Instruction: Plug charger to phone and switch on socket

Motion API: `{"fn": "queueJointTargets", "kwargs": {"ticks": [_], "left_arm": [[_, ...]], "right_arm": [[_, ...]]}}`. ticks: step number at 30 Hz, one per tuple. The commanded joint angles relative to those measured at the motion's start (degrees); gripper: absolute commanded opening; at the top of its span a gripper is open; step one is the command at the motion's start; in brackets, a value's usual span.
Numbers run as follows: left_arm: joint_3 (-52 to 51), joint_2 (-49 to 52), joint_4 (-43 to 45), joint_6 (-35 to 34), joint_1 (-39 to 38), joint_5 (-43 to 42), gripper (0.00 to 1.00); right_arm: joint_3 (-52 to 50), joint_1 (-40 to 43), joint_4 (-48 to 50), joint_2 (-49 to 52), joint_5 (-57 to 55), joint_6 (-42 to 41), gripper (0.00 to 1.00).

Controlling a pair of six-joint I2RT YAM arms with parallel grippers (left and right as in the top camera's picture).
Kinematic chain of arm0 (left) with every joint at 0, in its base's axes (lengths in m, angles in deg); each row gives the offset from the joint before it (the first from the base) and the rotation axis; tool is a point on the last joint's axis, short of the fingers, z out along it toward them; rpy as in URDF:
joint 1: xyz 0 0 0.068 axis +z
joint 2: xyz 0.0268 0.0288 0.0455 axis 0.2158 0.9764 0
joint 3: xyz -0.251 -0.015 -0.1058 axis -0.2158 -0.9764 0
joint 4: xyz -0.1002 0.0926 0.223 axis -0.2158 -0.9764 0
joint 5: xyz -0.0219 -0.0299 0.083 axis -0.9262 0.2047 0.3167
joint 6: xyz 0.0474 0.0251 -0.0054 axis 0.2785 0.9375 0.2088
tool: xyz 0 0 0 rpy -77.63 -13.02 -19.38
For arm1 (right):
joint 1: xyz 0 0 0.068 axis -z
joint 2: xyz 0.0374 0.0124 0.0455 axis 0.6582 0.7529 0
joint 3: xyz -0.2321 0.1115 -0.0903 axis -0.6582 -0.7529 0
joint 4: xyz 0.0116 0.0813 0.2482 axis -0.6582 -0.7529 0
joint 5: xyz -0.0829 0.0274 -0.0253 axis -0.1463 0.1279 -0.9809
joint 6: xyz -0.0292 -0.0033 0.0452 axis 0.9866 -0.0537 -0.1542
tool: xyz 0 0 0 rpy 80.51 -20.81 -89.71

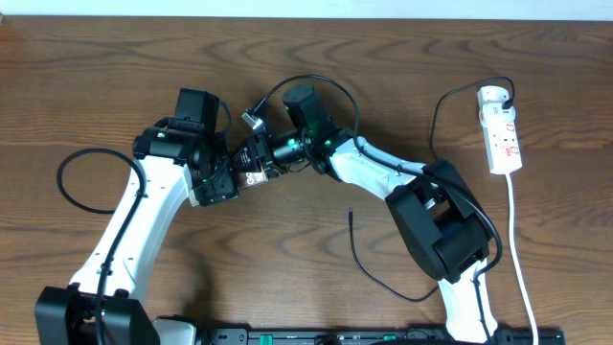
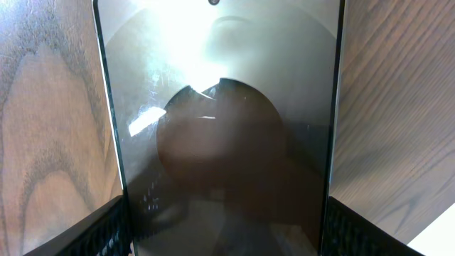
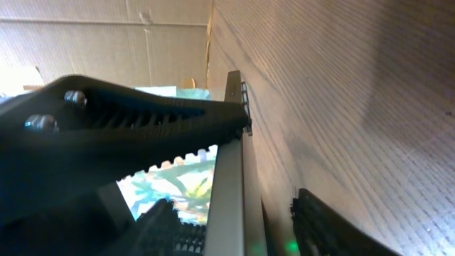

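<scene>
Pinching the phone by both long sides in the left jaws, at mid-desk. Straddling its edge with the right jaws, grip impossible to tell, with the charger loose on the desk nearby.

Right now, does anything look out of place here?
Yes. The charger tip lies loose on the table, well apart from the phone. The left pincer grips the phone and the right pincer is at its end, so nothing holds the tip.
</scene>
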Motion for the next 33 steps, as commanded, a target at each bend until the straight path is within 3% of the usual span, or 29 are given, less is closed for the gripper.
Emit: {"fn": "queueJointTargets", "kwargs": {"ticks": [1, 15, 22, 26, 33], "left_arm": [[0.9, 0.1, -0.3, 0.6, -0.2, 1.7, 0.07], [0.9, 0.1, -0.3, 0.6, -0.2, 2.0, 0.07], [0.9, 0.1, -0.3, 0.8, -0.2, 2.2, 0.07], [0.9, 0.1, -0.3, 0.8, -0.2, 2.2, 0.07], [0.9, 0.1, -0.3, 1.2, -0.2, 2.2, 0.07]], "right_arm": [[0.8, -0.6, 0.2, 0.0, 0.5, 0.6, 0.44], [0.8, -0.7, 0.2, 0.0, 0.7, 0.6, 0.25], [0.8, -0.7, 0.2, 0.0, 0.7, 0.6, 0.24], [0.8, -0.7, 0.2, 0.0, 0.9, 0.6, 0.12], [0.8, -0.7, 0.2, 0.0, 1.2, 0.6, 0.05]]}}
